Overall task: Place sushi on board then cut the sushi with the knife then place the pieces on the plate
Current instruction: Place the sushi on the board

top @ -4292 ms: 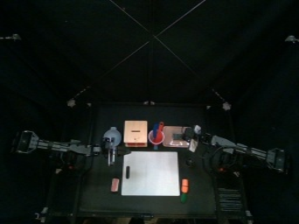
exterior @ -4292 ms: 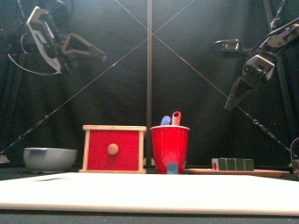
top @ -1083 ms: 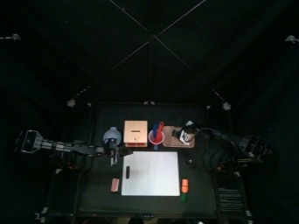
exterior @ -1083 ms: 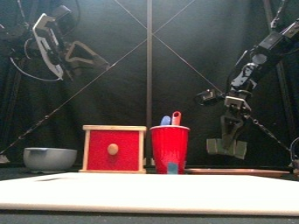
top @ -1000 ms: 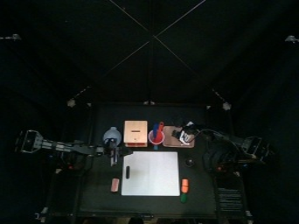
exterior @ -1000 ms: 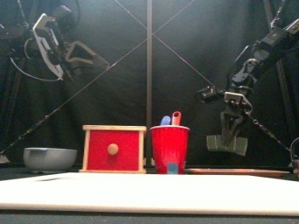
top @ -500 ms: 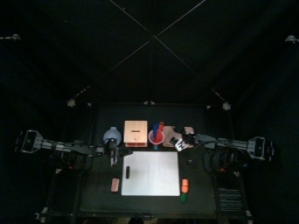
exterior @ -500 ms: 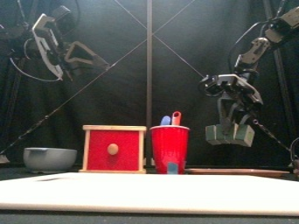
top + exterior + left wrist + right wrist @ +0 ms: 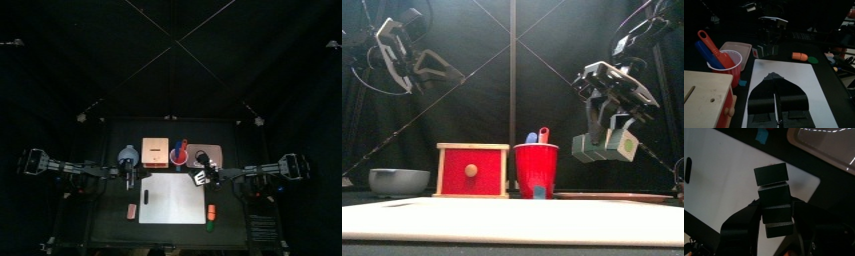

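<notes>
Black counter [image 9: 107,228] under dark curtains: the right fingers [image 9: 745,223] clamp the dark green sushi roll [image 9: 774,198] in the air over the white cutting board [image 9: 724,173] corner beside the pink tray [image 9: 827,143], while the left fingers [image 9: 761,95] hang pressed together, empty, near the board's left edge.

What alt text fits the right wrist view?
The right gripper holds the dark green sushi roll clamped between its jaws, lifted above the white cutting board near its edge. The pink tray shows partly at one corner.
</notes>
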